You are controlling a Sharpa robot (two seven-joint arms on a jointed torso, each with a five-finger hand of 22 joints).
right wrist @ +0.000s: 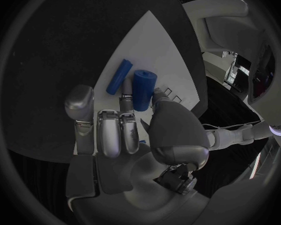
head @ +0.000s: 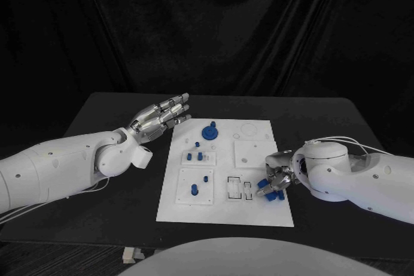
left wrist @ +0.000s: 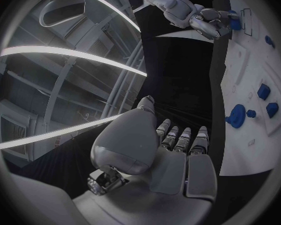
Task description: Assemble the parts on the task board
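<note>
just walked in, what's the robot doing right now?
It is assembling small blue parts on the white rectangular task board on the black table. The right robot hand is down at the board's near right corner, gripping a short blue cylinder part, with a slimmer blue peg lying beside it. The left robot hand is open, fingers spread, hovering off the board's far left edge and holding nothing. A round blue disc part and several smaller blue pieces sit on the board.
</note>
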